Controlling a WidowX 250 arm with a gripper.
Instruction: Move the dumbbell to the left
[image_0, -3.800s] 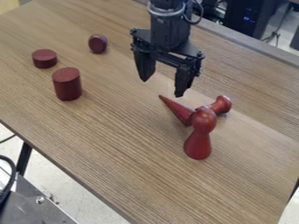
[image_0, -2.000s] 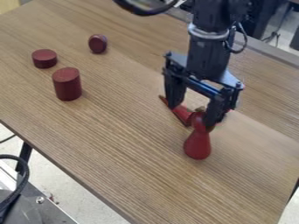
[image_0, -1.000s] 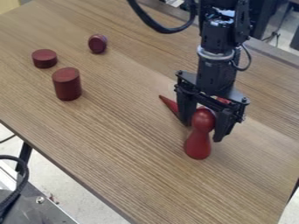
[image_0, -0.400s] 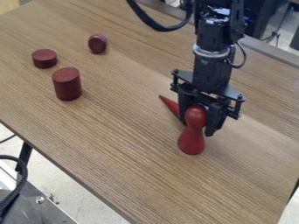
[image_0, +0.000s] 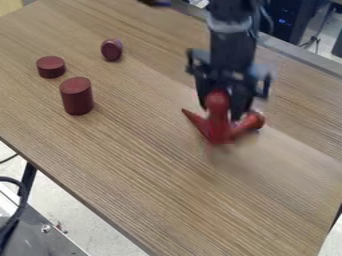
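Dumbbell (image_0: 218, 103) in the grip, and here it is in the camera view, right of centre, a red piece with its round head up and its wider foot down! The black gripper (image_0: 221, 111) hangs from the arm (image_0: 232, 37) at the top edge, its fingers (image_0: 238, 106) on either side of the dumbbell, pinching it between them. It's close to upright, the lower part a blur, and whether that foot touches the table (image_0: 147, 170) I cannot tell. Right around it, two more red pieces: a pointed cone (image_0: 194, 118) on its side, tip towards the upper left, and a round-ended piece (image_0: 254, 120) lying to the right. The dumbbell's foot overlaps them from here; contact, I can't call. Over on the left side, well apart from the action, a dark red cylinder (image_0: 77, 97) stands upright, a short disc (image_0: 51, 67) sits flat just beyond it, and an oval piece (image_0: 111, 50) stands on edge further back.
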